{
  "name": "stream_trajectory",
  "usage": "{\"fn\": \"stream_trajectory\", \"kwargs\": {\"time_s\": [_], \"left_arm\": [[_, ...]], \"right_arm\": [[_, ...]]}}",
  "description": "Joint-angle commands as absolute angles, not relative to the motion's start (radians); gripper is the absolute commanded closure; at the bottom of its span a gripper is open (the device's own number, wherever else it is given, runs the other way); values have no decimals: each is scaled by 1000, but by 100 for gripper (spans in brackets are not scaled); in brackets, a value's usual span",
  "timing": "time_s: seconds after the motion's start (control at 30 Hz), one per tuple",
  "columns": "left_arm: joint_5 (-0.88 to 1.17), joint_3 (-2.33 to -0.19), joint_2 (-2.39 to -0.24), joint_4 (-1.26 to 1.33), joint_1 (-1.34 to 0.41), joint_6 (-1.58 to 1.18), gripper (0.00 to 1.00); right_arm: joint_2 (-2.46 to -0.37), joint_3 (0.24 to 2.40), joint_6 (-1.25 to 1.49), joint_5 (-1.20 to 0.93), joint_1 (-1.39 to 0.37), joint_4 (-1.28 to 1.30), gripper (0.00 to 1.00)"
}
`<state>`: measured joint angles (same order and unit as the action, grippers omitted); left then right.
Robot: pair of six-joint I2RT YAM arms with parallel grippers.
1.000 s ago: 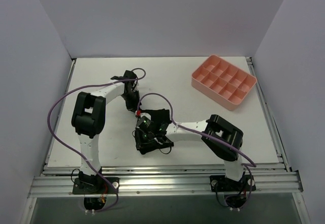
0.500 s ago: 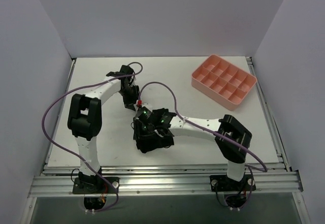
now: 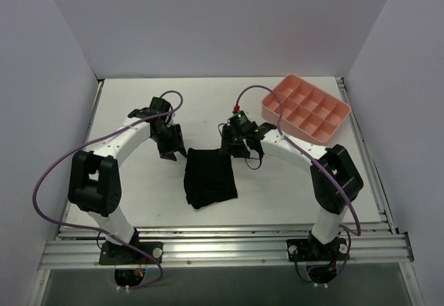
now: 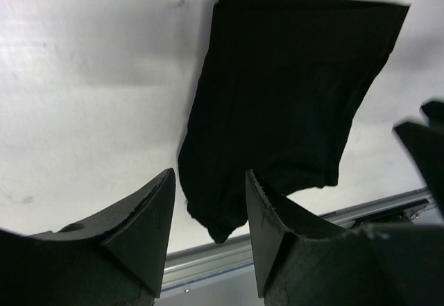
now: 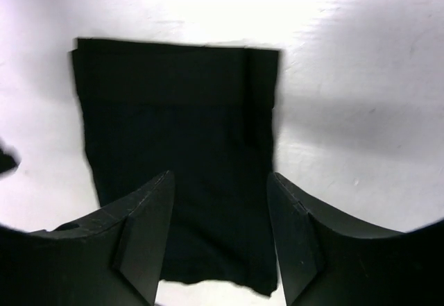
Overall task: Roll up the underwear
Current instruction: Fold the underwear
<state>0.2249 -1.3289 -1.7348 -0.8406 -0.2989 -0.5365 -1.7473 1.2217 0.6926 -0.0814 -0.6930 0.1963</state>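
With both grippers clear of it, the plain black soft fabric underwear [image 3: 210,177] lies flat and unrolled on the white table [image 3: 139,195]. It's well apart from the pink plastic compartment tray [image 3: 288,125], off the tray's near-left side.

- Shape: roughly rectangular. The edge farthest from the tray's row of compartments is uneven, with one corner drooping lower.
- Right wrist view: underwear [image 5: 180,146] fills the middle of the picture. A lengthwise fold line runs close to one long edge.
- Left wrist view: underwear [image 4: 291,91] has soft lengthwise creases and a small rounded lobe at its nearest corner.

Right gripper [image 3: 244,150] sits between the tray and the underwear, just beside the garment's corner nearest the tray. Jaws are released and nothing is in them. In its own camera the right gripper [image 5: 220,177] shows a wide gap, and the cloth lies below that gap, not pinched.

Left gripper [image 3: 172,150] is further from the tray than the right one, just past the underwear's far corner on the side away from the tray. Jaws are also released and empty. From its own wrist the left gripper [image 4: 208,181] has fingers spread with cloth and table visible between them.

The tray stands upright and none of its compartments hold the garment.
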Motion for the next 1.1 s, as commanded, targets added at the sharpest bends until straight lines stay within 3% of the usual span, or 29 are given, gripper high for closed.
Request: {"fn": "stream_trajectory", "kwargs": {"time_s": [0.0,0.23,0.43,0.53,0.67,0.83,1.07], "left_arm": [[250,-1241,-1649,-778,-308,-575,47],[247,-1152,-1637,-747,-324,-600,47],[233,-1144,-1611,-744,-354,-612,47],[212,-1129,-1621,-738,-377,-618,47],[219,-1117,-1644,-703,-385,-626,47],[199,-1271,-1675,-733,-406,-577,47],[108,-1257,-1577,-674,-678,-587,48]], "right_arm": [[-1819,1294,611,-135,-661,235,47],[-1971,1399,565,-170,-624,241,42],[-2026,1404,574,-163,-601,230,44],[-2023,1367,595,-149,-595,213,50],[-1967,1276,637,-123,-586,173,77],[-1841,1129,686,-92,-581,143,100],[-1657,948,817,-34,-586,207,100]]}}
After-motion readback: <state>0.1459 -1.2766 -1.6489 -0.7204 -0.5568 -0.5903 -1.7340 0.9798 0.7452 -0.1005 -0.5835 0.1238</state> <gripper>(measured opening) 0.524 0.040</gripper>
